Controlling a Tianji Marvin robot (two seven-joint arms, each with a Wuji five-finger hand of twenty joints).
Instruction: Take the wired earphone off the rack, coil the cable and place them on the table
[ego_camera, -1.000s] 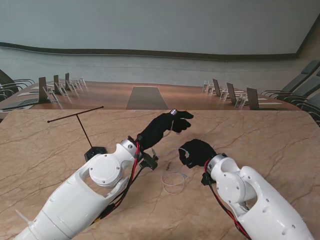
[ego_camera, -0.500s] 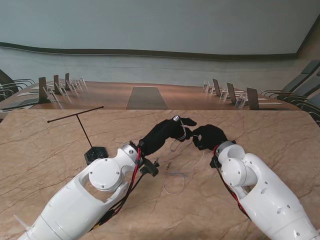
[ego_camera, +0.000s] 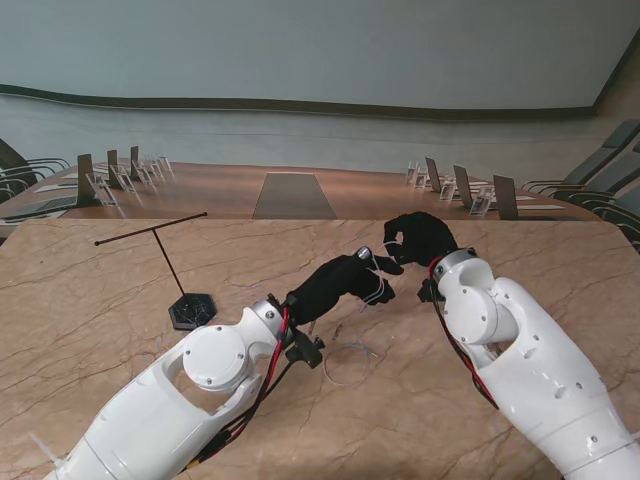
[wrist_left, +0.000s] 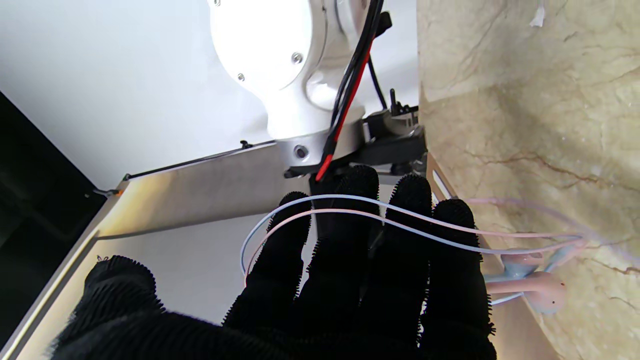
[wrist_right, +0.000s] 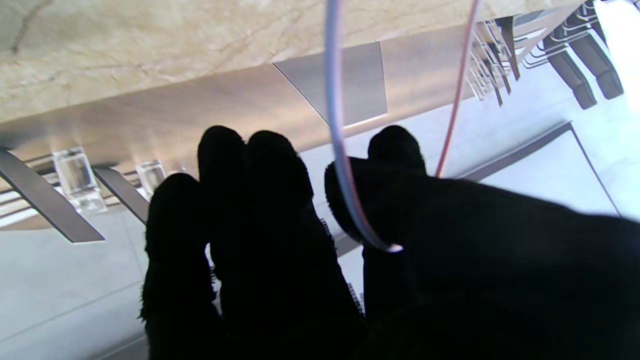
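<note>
The thin black T-shaped rack stands bare at the left of the marble table. My left hand is at the table's middle, with the earphone's pale pink and blue cable looped across its fingers. The two earbuds hang beside them in the left wrist view. My right hand is just right of it and farther from me, raised. It pinches the same cable between thumb and finger. A slack loop of cable lies on the table nearer to me.
Beyond the table's far edge runs a lower wooden platform with chairs and clear stands at both sides. My two white forearms cover much of the near table.
My right hand has risen from the table and swung away from me past the left hand, drawing cable with it. The left hand has shifted slightly right and nearer, uncovering the rack's base.
</note>
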